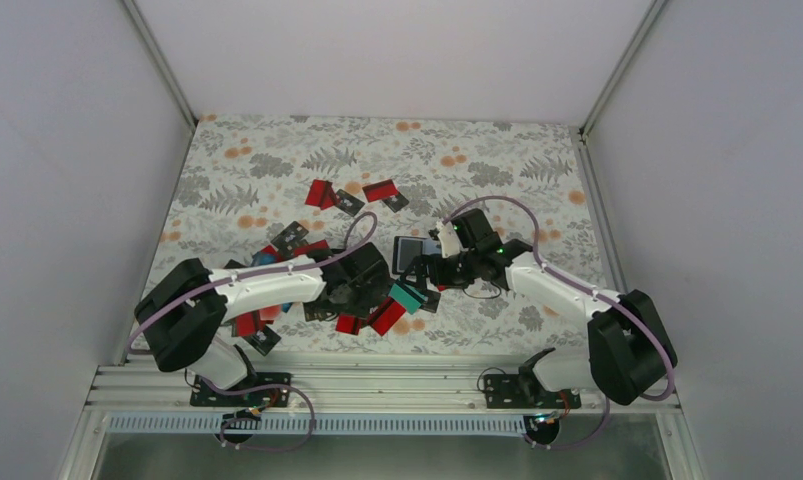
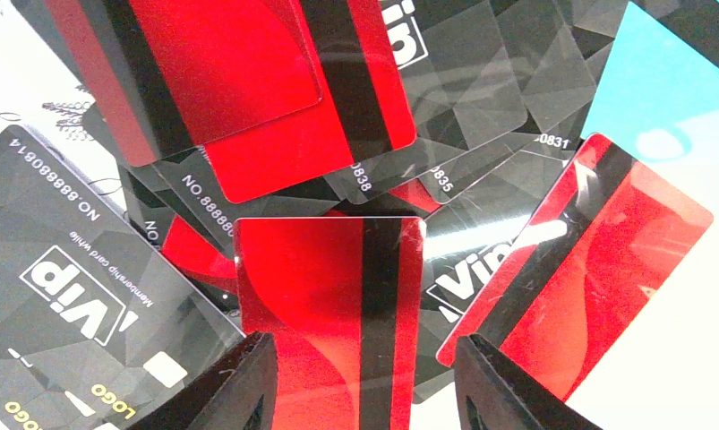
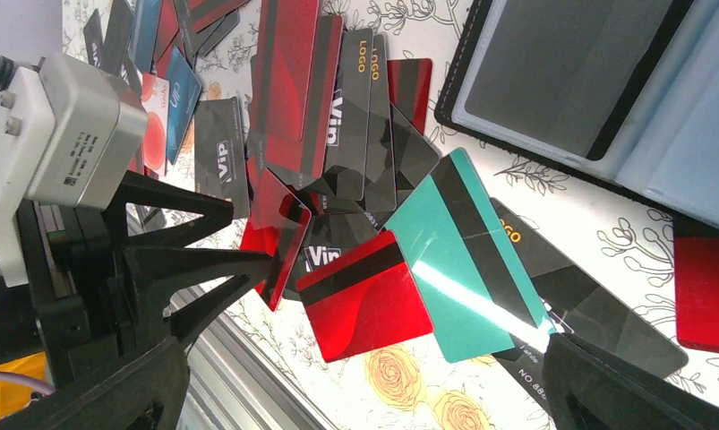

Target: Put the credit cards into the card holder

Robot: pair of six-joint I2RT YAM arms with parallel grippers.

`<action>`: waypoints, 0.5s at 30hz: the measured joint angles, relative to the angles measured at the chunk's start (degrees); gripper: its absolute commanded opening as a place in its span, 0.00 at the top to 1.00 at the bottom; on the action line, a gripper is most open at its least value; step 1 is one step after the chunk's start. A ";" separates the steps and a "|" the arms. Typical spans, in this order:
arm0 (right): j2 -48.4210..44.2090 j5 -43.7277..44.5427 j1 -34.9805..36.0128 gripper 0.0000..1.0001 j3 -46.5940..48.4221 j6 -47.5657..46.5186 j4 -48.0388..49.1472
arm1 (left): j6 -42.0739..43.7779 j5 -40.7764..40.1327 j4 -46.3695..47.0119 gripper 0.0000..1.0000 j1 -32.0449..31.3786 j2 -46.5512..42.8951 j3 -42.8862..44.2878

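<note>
Just left of the card holder point(image 1: 414, 250), on its side toward the arm bases, the left gripper point(image 2: 364, 340) is hanging over the thickest heap of credit cards point(image 1: 385, 318).

Progress: early, by my reading. The holder is lying open on the flowered cloth point(image 1: 277, 160). In the right wrist view one clear sleeve seems to be showing a grey striped card, though I cannot tell this for sure, and the sleeve beside it is looking bare. Nearly all the cards are lying loose: a cluster beyond the holder on its left, the main heap left of it, and a few, among them a teal card point(image 3: 463, 251), just on its near side. So most of the job is waiting to be done.

Left jaws: standing partway apart, one finger on either side of a red card point(image 2: 320, 269) with a black stripe. The card's one edge is running behind a finger, and a sliver of gap is showing at the other, so I am reading this as straddling, not yet pinching. The right wrist view is showing that card tipped up off the heap at the fingertips.

Right gripper point(image 3: 369, 358): jaws spread wide and carrying nothing, hovering just on the near side of the holder, over the teal card.
</note>
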 measured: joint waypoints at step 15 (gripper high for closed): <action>0.00 -0.35 0.00 0.00 -0.98 0.48 0.98 | 3.48 -0.66 0.39 0.31 0.44 7.43 2.19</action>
